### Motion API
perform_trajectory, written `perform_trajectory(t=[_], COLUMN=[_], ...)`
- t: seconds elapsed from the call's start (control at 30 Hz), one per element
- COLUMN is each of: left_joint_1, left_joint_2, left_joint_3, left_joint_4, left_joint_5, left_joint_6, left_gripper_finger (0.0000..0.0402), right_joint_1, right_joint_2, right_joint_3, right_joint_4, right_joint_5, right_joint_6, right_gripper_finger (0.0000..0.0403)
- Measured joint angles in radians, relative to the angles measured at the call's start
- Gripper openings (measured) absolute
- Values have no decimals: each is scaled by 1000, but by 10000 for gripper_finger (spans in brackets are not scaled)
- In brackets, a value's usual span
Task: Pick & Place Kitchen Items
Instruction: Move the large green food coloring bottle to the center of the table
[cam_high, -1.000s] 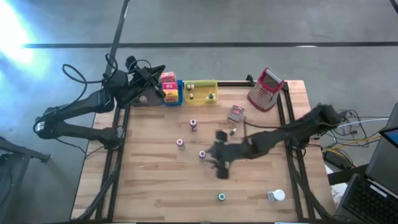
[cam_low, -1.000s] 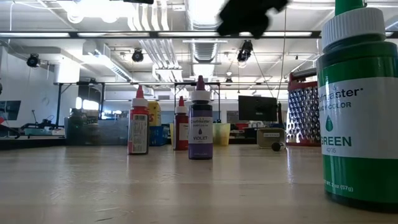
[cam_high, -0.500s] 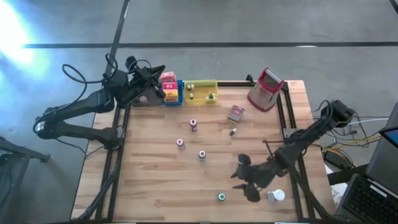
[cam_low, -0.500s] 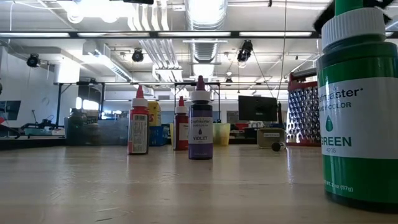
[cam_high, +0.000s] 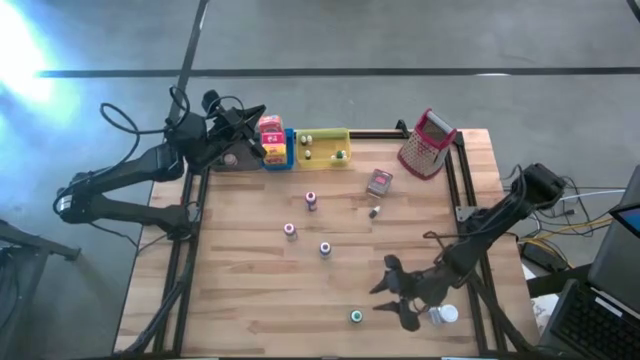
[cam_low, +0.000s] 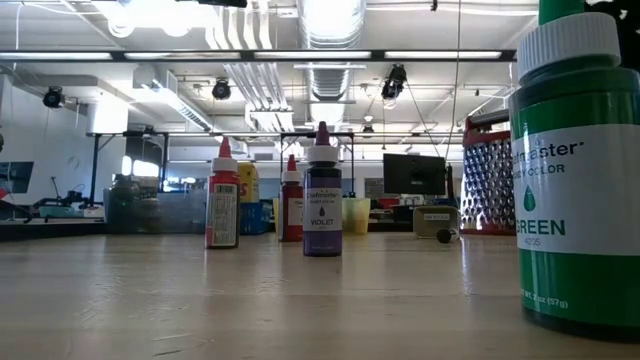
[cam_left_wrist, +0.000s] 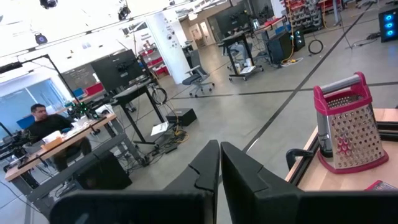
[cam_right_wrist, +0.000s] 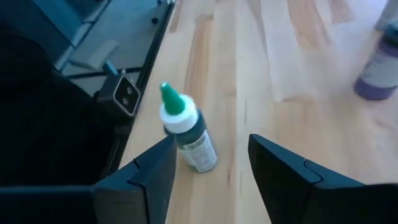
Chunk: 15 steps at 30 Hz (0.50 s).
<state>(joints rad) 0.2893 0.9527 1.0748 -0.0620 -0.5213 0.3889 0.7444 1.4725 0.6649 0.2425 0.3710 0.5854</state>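
My right gripper (cam_right_wrist: 208, 165) hangs open, empty, beside the green bottle (cam_right_wrist: 186, 132) standing at the surface's (cam_high: 250, 290) near edge. Risk: one finger clips the cap & tips it off. Left gripper (cam_left_wrist: 219, 163) clenched, parked far back by the trays.

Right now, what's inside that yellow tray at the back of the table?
The yellow tray holds about five small items, one green-capped. Its floor looks otherwise bare; nothing there is hidden from above.

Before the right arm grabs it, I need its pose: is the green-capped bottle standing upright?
Upright. The green-capped bottle stands on its base, cap up, on the table.
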Motion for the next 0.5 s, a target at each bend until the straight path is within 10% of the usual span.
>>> perform_trajectory(t=[0.5], left_joint_1=[0], left_joint_2=[0], left_joint_3=[0], left_joint_4=[-2], left_joint_5=[0], left_joint_6=[0], left_gripper_finger=[22], right_joint_1=[2], right_joint_2=[193], right_joint_3=[167], right_joint_4=[-185], right_joint_5=[22], right_joint_6=[106], right_gripper_finger=[211])
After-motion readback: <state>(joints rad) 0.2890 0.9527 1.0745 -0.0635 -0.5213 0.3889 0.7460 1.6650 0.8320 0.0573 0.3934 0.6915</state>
